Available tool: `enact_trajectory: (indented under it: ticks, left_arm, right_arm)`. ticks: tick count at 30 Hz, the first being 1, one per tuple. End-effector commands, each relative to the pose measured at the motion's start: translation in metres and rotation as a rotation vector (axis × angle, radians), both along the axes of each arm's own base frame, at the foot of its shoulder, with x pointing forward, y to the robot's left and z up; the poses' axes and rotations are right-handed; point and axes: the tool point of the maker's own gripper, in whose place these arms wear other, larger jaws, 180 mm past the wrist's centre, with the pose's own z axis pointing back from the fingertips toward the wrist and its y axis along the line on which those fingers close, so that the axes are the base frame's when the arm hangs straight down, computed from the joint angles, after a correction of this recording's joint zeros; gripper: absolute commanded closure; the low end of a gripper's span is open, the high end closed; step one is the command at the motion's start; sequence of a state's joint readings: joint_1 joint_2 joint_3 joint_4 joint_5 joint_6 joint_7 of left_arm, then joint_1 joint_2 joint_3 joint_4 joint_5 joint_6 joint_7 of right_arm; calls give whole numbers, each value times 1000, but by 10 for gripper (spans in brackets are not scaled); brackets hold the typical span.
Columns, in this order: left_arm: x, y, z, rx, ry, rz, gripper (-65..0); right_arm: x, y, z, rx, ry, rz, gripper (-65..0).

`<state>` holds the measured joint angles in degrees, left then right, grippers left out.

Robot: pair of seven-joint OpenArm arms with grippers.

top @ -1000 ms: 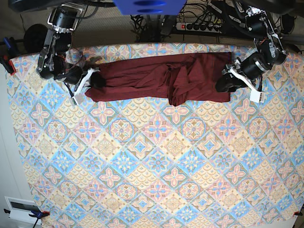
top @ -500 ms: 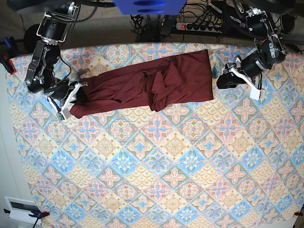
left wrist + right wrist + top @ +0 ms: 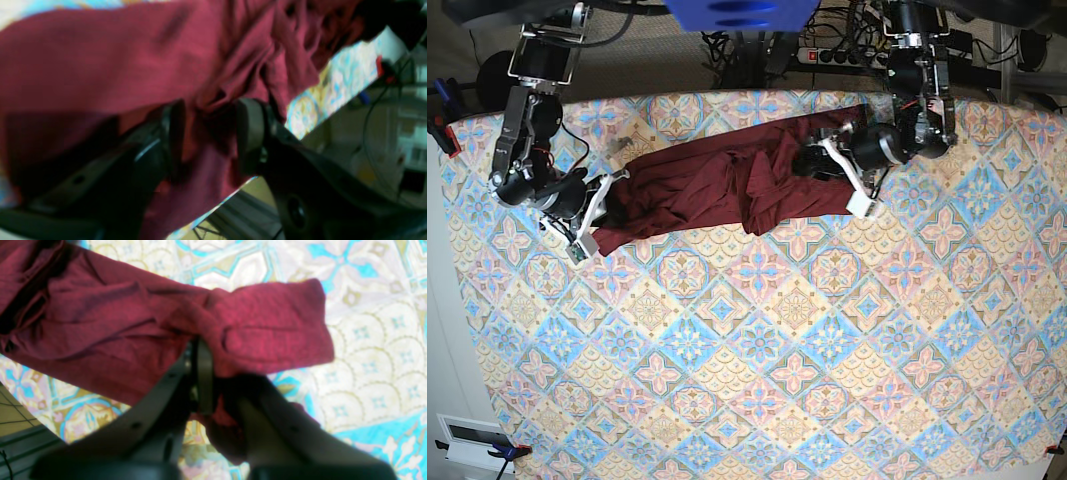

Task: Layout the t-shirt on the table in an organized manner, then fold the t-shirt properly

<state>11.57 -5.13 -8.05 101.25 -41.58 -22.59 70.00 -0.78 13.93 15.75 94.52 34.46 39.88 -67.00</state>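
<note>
Maroon t-shirt [image 3: 727, 185]: is lying bunched and creased in a long band across the far part of the bench [image 3: 757, 350], near its back edge.
Right end effector [image 3: 213, 386]: is pinching one end of the shirt, fingers pressed together on the fabric, close to the bench's side edge.
Left end effector [image 3: 208, 133]: is standing spread over the shirt's other end, with cloth lying between its fingers [image 3: 250, 130]; a grip cannot be told.
Open room: the patterned cloth is stretching bare from the shirt to the near edge.
</note>
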Motion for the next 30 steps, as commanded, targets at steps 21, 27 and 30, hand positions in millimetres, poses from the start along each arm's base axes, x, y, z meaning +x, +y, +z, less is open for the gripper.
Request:
enact_trajectory:
  ticks: [21,27,30]
  left_arm:
    - [10,-73,40,-118,-118,-143,-230]
    - [43,26,65,-167,-192,150,-230]
    - [42,79,65,-115,-205,255,-230]
  right_arm:
    - [11,5,16,25,-61,12,0]
    - [13,39,48,48,-158,120,0]
    - [12,54,64,38,-214,171,0]
